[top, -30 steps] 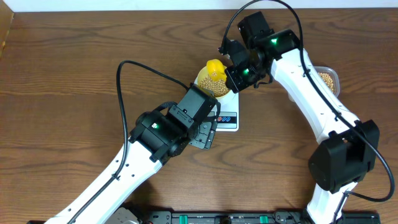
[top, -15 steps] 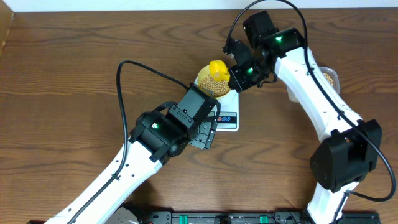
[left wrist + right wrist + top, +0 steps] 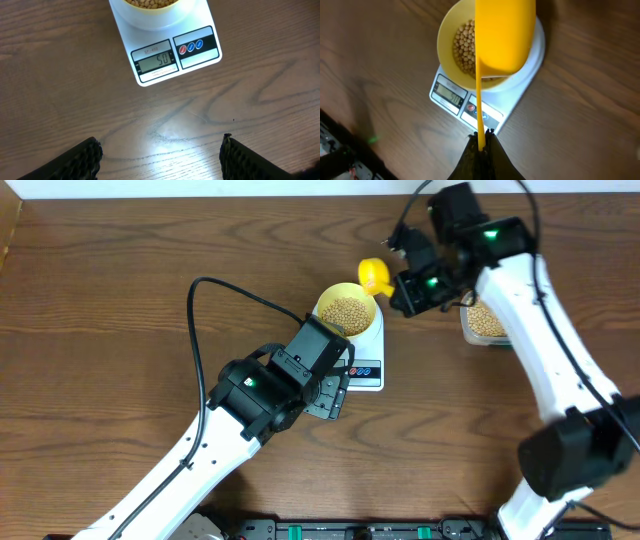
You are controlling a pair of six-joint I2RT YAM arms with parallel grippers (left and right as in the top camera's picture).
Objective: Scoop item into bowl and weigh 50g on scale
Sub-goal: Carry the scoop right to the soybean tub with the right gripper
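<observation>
The left gripper (image 3: 161, 145) hung released over the tabletop (image 3: 60, 100) near the scale (image 3: 165, 55), which read 50 under the bowl (image 3: 330, 298) of beans (image 3: 347, 313); the right gripper (image 3: 415, 285) clenched the scoop (image 3: 375, 277) near the bowl's rim. A stray bean falling, or a knock, could spoil that reading.

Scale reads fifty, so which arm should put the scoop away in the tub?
Right. The right hand grips the yellow scoop near the bowl; the left hand hangs open and empty before the scale.
</observation>
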